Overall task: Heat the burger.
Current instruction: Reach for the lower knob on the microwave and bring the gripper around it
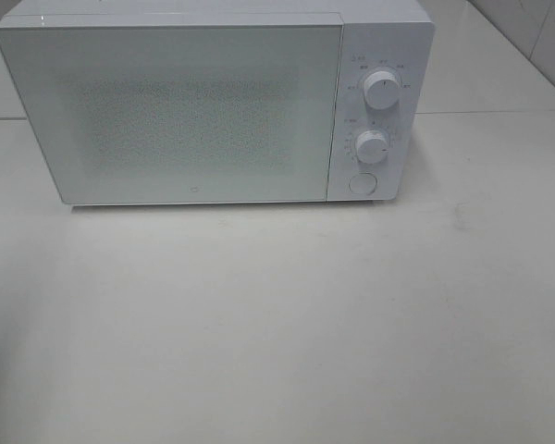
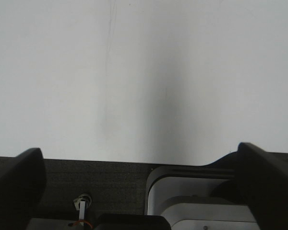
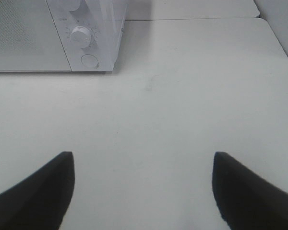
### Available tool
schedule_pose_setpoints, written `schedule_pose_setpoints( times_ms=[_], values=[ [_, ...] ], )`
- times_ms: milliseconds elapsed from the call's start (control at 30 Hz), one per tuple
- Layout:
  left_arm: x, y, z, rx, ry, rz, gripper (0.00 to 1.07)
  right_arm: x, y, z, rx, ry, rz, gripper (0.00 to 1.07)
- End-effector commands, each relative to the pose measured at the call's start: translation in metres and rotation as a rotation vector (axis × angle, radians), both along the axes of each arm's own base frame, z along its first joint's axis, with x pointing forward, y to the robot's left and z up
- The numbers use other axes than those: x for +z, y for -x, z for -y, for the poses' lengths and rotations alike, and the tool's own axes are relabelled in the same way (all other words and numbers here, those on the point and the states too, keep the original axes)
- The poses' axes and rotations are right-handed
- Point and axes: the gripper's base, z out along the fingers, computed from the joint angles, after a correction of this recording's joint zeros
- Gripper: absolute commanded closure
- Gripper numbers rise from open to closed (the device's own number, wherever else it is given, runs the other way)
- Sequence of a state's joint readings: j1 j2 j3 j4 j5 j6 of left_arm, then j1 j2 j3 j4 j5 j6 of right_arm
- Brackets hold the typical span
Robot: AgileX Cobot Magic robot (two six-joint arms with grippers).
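Observation:
The burger and its pink plate are out of view in all frames. A white microwave [image 1: 203, 102] stands at the back of the white table with its door [image 1: 166, 111] shut; two knobs [image 1: 381, 90] and a round button [image 1: 362, 183] are on its right panel. It also shows in the right wrist view [image 3: 57, 33]. Neither arm appears in the exterior high view. My left gripper [image 2: 144, 191] is open and empty over bare table near the table's edge. My right gripper [image 3: 143, 191] is open and empty above the table, well in front of the microwave.
The white table [image 1: 277, 314] stretches in front of the microwave. A dark strip and a grey-white arm base [image 2: 197, 201] lie beyond the table edge in the left wrist view. A table seam runs behind the microwave at the right [image 1: 499, 113].

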State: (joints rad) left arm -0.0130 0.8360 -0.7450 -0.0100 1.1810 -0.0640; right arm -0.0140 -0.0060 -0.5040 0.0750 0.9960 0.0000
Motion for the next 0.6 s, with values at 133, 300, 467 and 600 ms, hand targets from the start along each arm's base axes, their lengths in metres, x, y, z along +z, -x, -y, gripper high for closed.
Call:
schedule_pose_setpoints(
  times_ms=[133, 300, 467, 600],
  values=[
    [-0.016, 0.026, -0.002, 0.002, -0.017, 0.070, 0.04, -0.002, 0.003, 0.000, -0.003, 0.006, 0.020, 0.31],
    [-0.030, 0.044, -0.002, 0.003, -0.016, 0.132, 0.04, -0.002, 0.003, 0.000, -0.003, 0.006, 0.020, 0.31],
    [-0.027, 0.059, -0.003, 0.002, -0.019, 0.248, 0.04, -0.002, 0.003, 0.000, -0.003, 0.006, 0.020, 0.31],
    [-0.020, 0.078, -0.003, 0.004, -0.025, 0.379, 0.04, -0.002, 0.003, 0.000, -0.003, 0.006, 0.020, 0.31]
  ],
)
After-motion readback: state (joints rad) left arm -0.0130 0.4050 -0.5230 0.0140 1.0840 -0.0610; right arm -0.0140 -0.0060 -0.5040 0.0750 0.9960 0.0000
